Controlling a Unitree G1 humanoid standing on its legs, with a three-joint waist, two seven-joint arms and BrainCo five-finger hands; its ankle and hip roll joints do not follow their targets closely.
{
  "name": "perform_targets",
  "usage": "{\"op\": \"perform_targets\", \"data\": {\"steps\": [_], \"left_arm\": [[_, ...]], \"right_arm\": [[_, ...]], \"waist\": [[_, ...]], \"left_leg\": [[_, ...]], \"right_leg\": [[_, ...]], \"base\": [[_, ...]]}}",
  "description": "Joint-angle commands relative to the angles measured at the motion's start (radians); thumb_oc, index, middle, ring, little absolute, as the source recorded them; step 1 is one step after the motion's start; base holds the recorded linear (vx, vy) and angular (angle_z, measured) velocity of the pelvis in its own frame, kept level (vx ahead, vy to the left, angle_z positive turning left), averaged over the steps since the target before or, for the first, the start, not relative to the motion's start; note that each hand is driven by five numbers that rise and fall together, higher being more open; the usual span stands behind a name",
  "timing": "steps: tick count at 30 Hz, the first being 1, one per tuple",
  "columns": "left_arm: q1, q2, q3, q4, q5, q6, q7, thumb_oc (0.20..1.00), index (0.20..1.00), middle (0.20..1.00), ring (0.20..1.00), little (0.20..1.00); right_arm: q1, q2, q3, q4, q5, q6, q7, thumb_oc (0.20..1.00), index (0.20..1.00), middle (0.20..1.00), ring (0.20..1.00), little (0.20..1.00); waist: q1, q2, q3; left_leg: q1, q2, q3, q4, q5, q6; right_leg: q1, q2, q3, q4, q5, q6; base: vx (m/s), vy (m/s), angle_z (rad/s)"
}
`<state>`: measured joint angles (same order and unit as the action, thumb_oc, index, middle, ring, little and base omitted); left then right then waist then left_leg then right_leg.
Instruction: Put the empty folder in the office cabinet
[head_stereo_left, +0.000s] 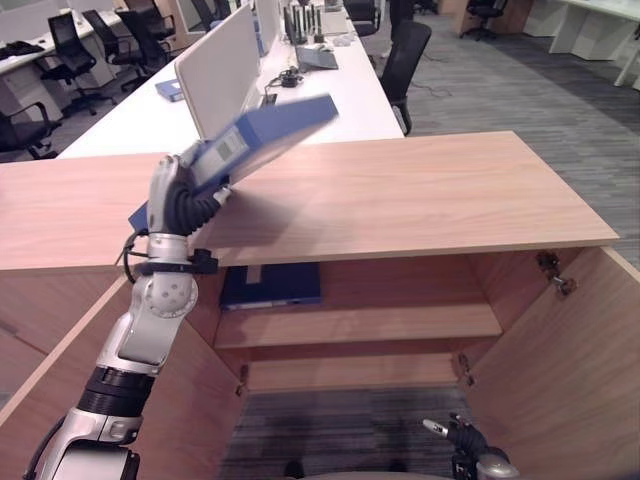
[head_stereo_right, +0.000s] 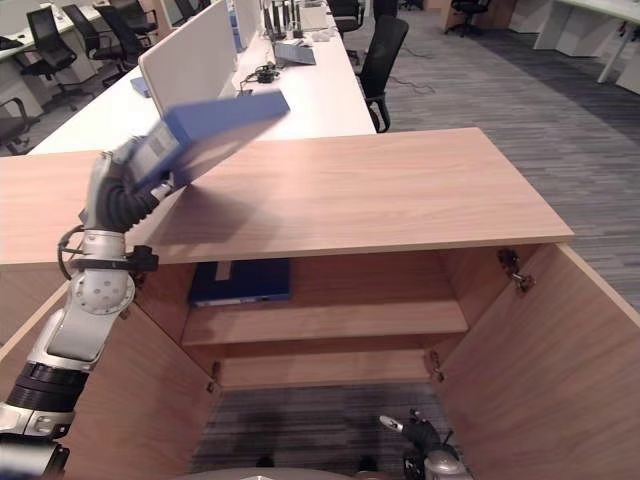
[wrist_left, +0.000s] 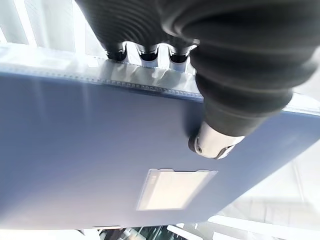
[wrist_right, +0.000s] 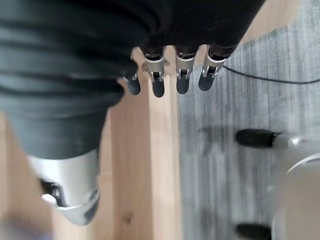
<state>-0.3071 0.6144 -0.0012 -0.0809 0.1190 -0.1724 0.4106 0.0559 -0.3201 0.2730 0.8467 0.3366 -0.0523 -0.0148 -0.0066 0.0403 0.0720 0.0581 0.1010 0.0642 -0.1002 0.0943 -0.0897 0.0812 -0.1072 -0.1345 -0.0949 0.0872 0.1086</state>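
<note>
A blue folder (head_stereo_left: 270, 130) with a clear label pocket on its face (wrist_left: 172, 189) hangs tilted above the left part of the wooden cabinet top (head_stereo_left: 420, 190). My left hand (head_stereo_left: 188, 205) is shut on its lower end, with fingers (wrist_left: 145, 52) hooked over the edge and the thumb (wrist_left: 215, 142) pressed on the face. The cabinet stands with both doors swung wide. My right hand (head_stereo_left: 468, 440) hangs low in front of the cabinet near the floor, with relaxed fingers (wrist_right: 157, 82) and nothing in it.
Another blue folder (head_stereo_left: 272, 285) lies flat at the left of the upper shelf (head_stereo_left: 380, 322). The open right door (head_stereo_left: 570, 360) and left door (head_stereo_left: 190, 400) flank the opening. Behind the cabinet stand a white desk with a divider panel (head_stereo_left: 220, 65) and office chairs (head_stereo_left: 405, 55).
</note>
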Motion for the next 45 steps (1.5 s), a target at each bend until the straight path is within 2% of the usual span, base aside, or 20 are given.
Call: {"op": "perform_targets", "data": {"steps": [1,2,5,10,11,14,20,22,26,35,39,45], "left_arm": [[-0.134,0.026,0.077,-0.051,-0.192,-0.105,0.018,0.2,0.2,0.2,0.2,0.2],[-0.108,0.022,0.113,-0.094,-0.291,-0.135,-0.006,0.2,0.2,0.2,0.2,0.2],[-0.064,0.011,0.15,-0.151,-0.436,-0.165,-0.054,0.2,0.2,0.2,0.2,0.2],[0.016,-0.009,0.164,-0.206,-0.604,-0.172,-0.122,0.2,0.2,0.2,0.2,0.2],[0.052,-0.02,0.168,-0.224,-0.662,-0.168,-0.147,0.2,0.2,0.2,0.2,0.2],[0.092,-0.03,0.186,-0.268,-0.717,-0.171,-0.175,0.2,0.2,0.2,0.2,0.2],[0.163,-0.037,0.212,-0.325,-0.84,-0.168,-0.247,0.2,0.2,0.2,0.2,0.2],[0.199,-0.041,0.221,-0.345,-0.878,-0.161,-0.272,0.2,0.2,0.2,0.2,0.2],[0.28,-0.041,0.207,-0.368,-0.942,-0.12,-0.331,0.2,0.2,0.2,0.2,0.2],[0.368,-0.001,0.179,-0.371,-0.977,-0.048,-0.398,0.2,0.2,0.2,0.2,0.2],[0.396,0.019,0.183,-0.396,-1.052,-0.032,-0.425,0.2,0.2,0.2,0.2,0.2],[0.408,-0.019,0.186,-0.477,-1.147,-0.03,-0.495,0.2,0.2,0.2,0.2,0.2]], "right_arm": [[-0.084,0.003,0.001,-0.07,0.073,-0.047,0.04,1.0,1.0,1.0,1.0,1.0],[-0.078,-0.018,-0.008,-0.176,0.083,-0.057,0.046,1.0,1.0,1.0,1.0,1.0],[-0.083,-0.039,-0.041,-0.317,0.112,-0.077,0.045,1.0,1.0,1.0,1.0,1.0],[-0.125,-0.059,-0.078,-0.467,0.114,-0.1,0.02,1.0,1.0,1.0,1.0,1.0],[-0.152,-0.066,-0.087,-0.509,0.107,-0.105,0.004,1.0,1.0,1.0,1.0,1.0],[-0.172,-0.065,-0.1,-0.544,0.117,-0.108,-0.004,1.0,1.0,1.0,1.0,1.0],[-0.175,-0.061,-0.11,-0.52,0.099,-0.1,-0.008,1.0,1.0,1.0,1.0,1.0],[-0.17,-0.054,-0.111,-0.5,0.093,-0.096,-0.008,1.0,1.0,1.0,1.0,1.0],[-0.157,-0.044,-0.128,-0.486,0.081,-0.087,-0.01,1.0,1.0,1.0,1.0,1.0],[-0.148,-0.056,-0.14,-0.559,0.073,-0.075,0.008,1.0,1.0,1.0,1.0,1.0],[-0.138,-0.056,-0.142,-0.531,0.077,-0.069,0.01,1.0,1.0,1.0,1.0,1.0],[-0.126,-0.032,-0.136,-0.44,0.081,-0.066,0.016,1.0,1.0,1.0,1.0,1.0]], "waist": [[0.005,-0.029,0.053],[0.008,-0.026,0.05],[0.016,-0.021,0.049],[0.035,-0.019,0.04],[0.044,-0.017,0.042],[0.055,-0.018,0.039],[0.075,-0.016,0.04],[0.081,-0.015,0.038],[0.093,-0.011,0.045],[0.093,-0.008,0.052],[0.091,-0.006,0.053],[0.092,-0.01,0.052]], "left_leg": [[0.072,0.002,0.016,0.013,-0.105,-0.046],[0.071,0.001,0.014,0.013,-0.104,-0.046],[0.064,-0.001,0.009,0.013,-0.092,-0.042],[0.068,-0.005,-0.002,0.013,-0.104,-0.037],[0.062,-0.008,-0.008,0.013,-0.091,-0.033],[0.062,-0.011,-0.017,0.013,-0.102,-0.033],[0.056,-0.016,-0.03,0.013,-0.089,-0.028],[0.061,-0.015,-0.037,0.013,-0.101,-0.029],[0.056,-0.016,-0.045,0.013,-0.088,-0.024],[0.061,-0.015,-0.052,0.013,-0.097,-0.023],[0.061,-0.015,-0.05,0.013,-0.097,-0.022],[0.059,-0.016,-0.048,0.013,-0.099,-0.021]], "right_leg": [[0.093,-0.03,-0.021,0.008,-0.133,0.059],[0.091,-0.034,-0.022,0.008,-0.132,0.059],[0.086,-0.038,-0.026,0.008,-0.121,0.057],[0.099,-0.04,-0.03,0.008,-0.132,0.054],[0.097,-0.041,-0.033,0.008,-0.12,0.052],[0.104,-0.042,-0.038,0.008,-0.131,0.052],[0.108,-0.04,-0.048,0.008,-0.123,0.046],[0.117,-0.039,-0.053,0.008,-0.135,0.046],[0.116,-0.037,-0.059,0.008,-0.124,0.044],[0.12,-0.036,-0.06,0.008,-0.134,0.045],[0.117,-0.037,-0.056,0.008,-0.131,0.046],[0.113,-0.038,-0.05,0.008,-0.132,0.048]], "base": [[0.02,0.011,0.14],[-0.06,0.015,0.18],[-0.04,0.011,0.12],[0.0,0.007,0.09],[0.03,-0.006,0.09],[-0.03,-0.001,0.09],[-0.01,-0.009,0.14],[0.02,-0.006,0.03],[-0.01,-0.006,0.06],[0.01,-0.002,0.01],[0.0,0.0,0.0],[0.0,0.0,0.0]]}}
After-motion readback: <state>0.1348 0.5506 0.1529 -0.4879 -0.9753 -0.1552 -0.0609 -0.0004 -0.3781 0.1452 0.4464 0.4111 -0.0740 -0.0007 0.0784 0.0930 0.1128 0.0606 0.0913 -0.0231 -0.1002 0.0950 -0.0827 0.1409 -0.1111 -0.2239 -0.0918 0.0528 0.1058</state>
